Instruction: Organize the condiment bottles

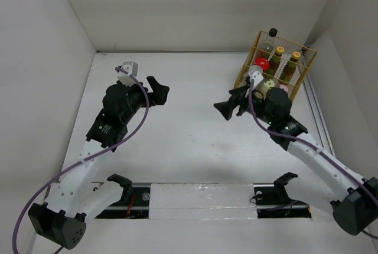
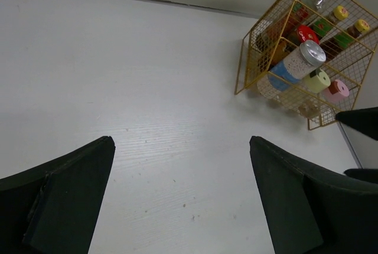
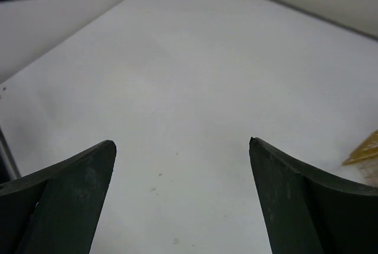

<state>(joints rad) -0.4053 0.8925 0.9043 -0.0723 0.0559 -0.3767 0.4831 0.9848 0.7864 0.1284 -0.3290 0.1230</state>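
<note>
two arms reach over the white table, both claws spread wide and holding nothing: the left gripper out over the middle, the right gripper just in front of the yellow wire basket at the far right corner. the condiment bottles stand packed inside it, among them the silver-lidded white-blue bottle, the red-lidded jar, two yellow-capped bottles, a cream one and a pink-capped one. a tall black-capped bottle rises at the basket's far corner; whether it sits within the wires is hard to tell. no bottle shows loose on the tabletop, so the sorting looks finished or all but.
</note>
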